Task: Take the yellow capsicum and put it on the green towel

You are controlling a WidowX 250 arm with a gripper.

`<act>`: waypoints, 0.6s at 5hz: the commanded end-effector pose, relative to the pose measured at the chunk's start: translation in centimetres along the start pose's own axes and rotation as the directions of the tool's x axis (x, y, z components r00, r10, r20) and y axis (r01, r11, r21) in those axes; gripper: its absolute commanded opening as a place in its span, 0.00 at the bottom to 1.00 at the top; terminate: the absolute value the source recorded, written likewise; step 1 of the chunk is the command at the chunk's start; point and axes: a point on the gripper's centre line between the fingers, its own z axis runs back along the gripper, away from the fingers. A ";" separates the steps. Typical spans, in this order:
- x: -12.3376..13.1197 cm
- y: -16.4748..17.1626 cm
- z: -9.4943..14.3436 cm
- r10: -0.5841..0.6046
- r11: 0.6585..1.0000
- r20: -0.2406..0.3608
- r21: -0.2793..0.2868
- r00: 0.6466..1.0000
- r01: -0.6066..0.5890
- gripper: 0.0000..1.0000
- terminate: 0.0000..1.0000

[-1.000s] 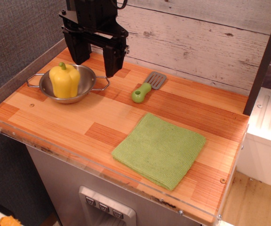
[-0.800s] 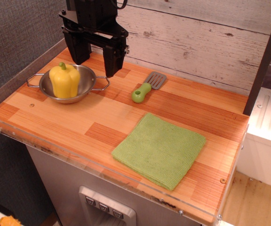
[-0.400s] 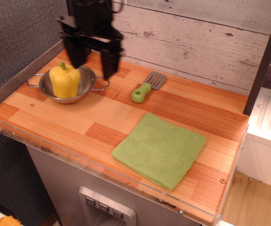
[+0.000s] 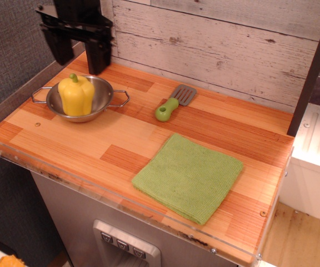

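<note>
The yellow capsicum stands upright in a shallow metal bowl at the back left of the wooden counter. The green towel lies flat near the front edge, to the right of centre. My black gripper hangs open above and just behind the bowl, its two fingers spread wide and holding nothing.
A grey spatula with a green handle lies behind the towel, to the right of the bowl. A whitewashed plank wall runs along the back and a grey padded wall stands on the left. A clear plastic lip edges the counter front. A white unit stands at the right.
My gripper has moved left and back, from right of the bowl to above and behind it. The capsicum, towel and spatula have not moved.
</note>
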 end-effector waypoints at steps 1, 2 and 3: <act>1.5 2.1 -1.1 -0.012 0.997 0.020 0.077 1.000 0.010 1.00 0.00; 1.3 2.5 -2.7 -0.014 0.997 -0.001 0.078 1.000 0.014 1.00 0.00; 1.4 2.5 -3.6 -0.015 0.997 -0.008 0.076 1.000 0.015 1.00 0.00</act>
